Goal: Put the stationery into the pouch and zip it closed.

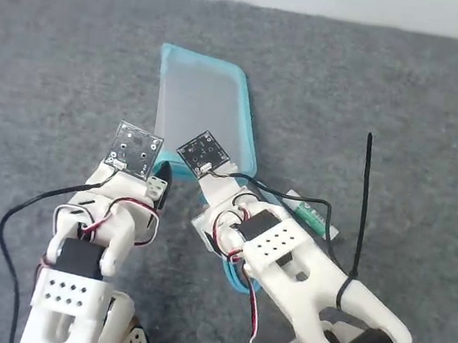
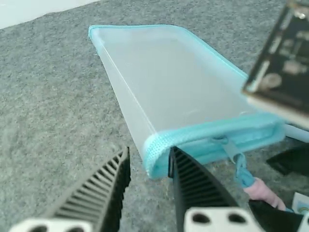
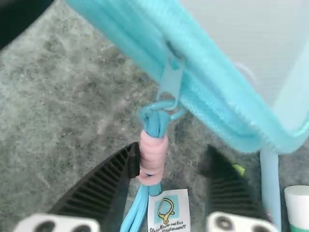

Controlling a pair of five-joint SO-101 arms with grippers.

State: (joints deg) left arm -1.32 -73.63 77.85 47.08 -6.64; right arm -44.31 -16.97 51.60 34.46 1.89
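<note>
Presumably to steady it, I had the left gripper [image 2: 149, 153], fingers spread, astride a corner of the pouch [image 1: 200, 103] on the counter [image 1: 55, 70], the right gripper [image 3: 172, 151], fingers apart, flanking its zipper pull [image 3: 153, 157] for closing.

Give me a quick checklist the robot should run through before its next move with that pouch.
1. Left gripper open, with the corner of the pouch in its gap: ok.
2. Right gripper open around the zip cord's pink bead: ok.
3. Stationery inside the pouch: not ok. A green-and-white tube lies beside it on the table.
4. Zip open enough for loading: cannot tell.
5. Pouch lying flat: ok.
</note>
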